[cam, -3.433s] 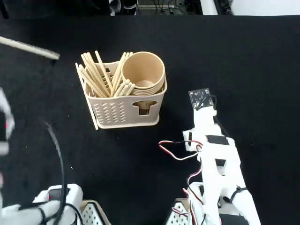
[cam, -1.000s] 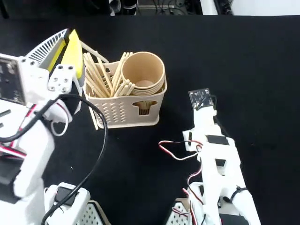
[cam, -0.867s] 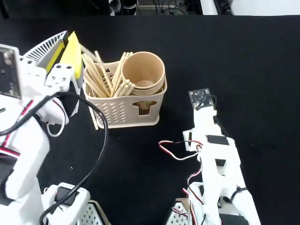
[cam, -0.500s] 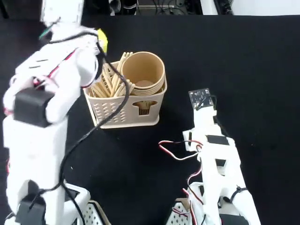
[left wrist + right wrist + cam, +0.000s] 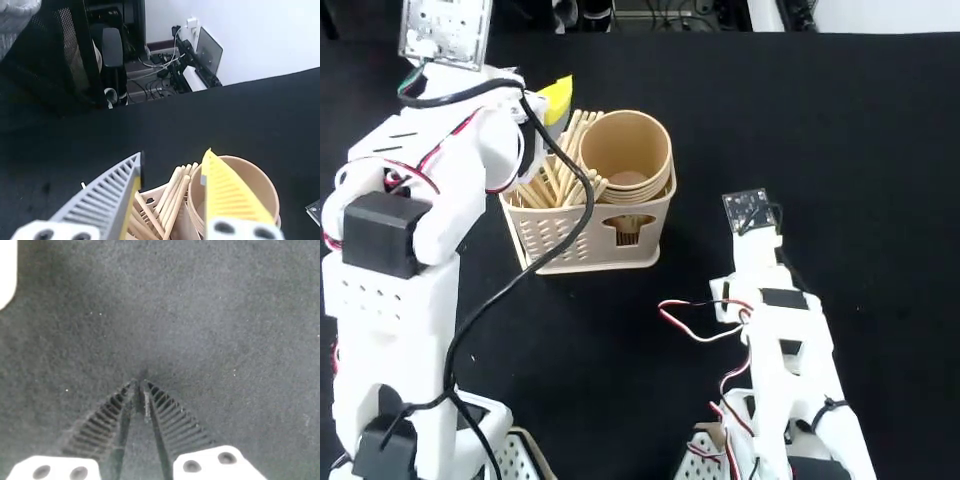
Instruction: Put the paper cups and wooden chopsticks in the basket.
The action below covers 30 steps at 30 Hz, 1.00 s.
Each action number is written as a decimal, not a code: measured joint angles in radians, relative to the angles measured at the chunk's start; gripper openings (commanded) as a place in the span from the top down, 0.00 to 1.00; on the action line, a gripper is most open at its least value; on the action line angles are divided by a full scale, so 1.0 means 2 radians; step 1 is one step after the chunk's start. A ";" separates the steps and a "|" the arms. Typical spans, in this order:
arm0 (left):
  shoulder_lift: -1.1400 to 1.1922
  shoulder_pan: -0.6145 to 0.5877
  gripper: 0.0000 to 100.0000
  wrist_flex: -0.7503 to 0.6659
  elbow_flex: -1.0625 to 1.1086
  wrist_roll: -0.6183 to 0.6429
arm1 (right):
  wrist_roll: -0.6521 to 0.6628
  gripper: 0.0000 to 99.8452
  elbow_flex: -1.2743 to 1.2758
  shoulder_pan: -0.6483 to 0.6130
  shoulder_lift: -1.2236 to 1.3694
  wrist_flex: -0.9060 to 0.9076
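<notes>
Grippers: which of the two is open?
The left gripper, its grey and yellow jaws spread above the beige slotted basket; the right gripper is shut, pointing at the black table.

— What colour is the basket (image 5: 585, 243)?
— Cream, with rows of small slots. The paper cups (image 5: 625, 150) are tan, the chopsticks (image 5: 556, 182) pale wood, the table (image 5: 840, 130) black.
— And the left gripper (image 5: 173, 153)?
— Yellow on one side, ribbed grey on the other.

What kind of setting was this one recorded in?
Probably a robotics lab or office room: a black-clothed table carrying the left arm and right arm, with a mesh-backed chair and floor cables behind.
</notes>
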 measured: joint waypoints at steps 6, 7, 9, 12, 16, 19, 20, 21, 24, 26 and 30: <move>0.002 -0.057 0.80 0.000 -0.007 0.000 | 0.000 0.99 0.000 0.000 0.000 0.000; 0.002 -0.078 0.80 0.000 -0.014 0.000 | 0.000 0.99 0.000 0.000 0.000 0.000; 0.010 -0.130 0.80 -0.002 -0.024 0.000 | 0.000 0.99 0.000 0.000 0.000 0.000; 0.054 -0.200 0.80 -0.020 -0.037 0.000 | 0.000 0.99 0.000 0.000 0.000 0.000; 0.156 -0.239 0.80 -0.019 -0.081 0.008 | 0.000 0.99 0.000 0.000 0.000 0.000; 0.247 -0.239 0.80 0.002 -0.139 0.015 | 0.000 0.99 0.000 0.000 0.000 0.000; 0.280 -0.239 0.80 0.012 -0.163 0.019 | 0.000 0.99 0.000 0.000 0.000 0.000; 0.312 -0.239 0.80 0.019 -0.186 0.023 | 0.000 0.99 0.000 0.000 0.000 0.000; 0.408 -0.242 0.80 0.044 -0.262 0.031 | 0.000 0.99 0.000 0.000 0.000 0.000; 0.472 -0.242 0.80 0.062 -0.314 0.031 | 0.000 0.99 0.000 0.000 0.000 0.000; 0.583 -0.240 0.80 0.107 -0.424 0.075 | 0.000 0.99 0.000 0.000 0.000 0.000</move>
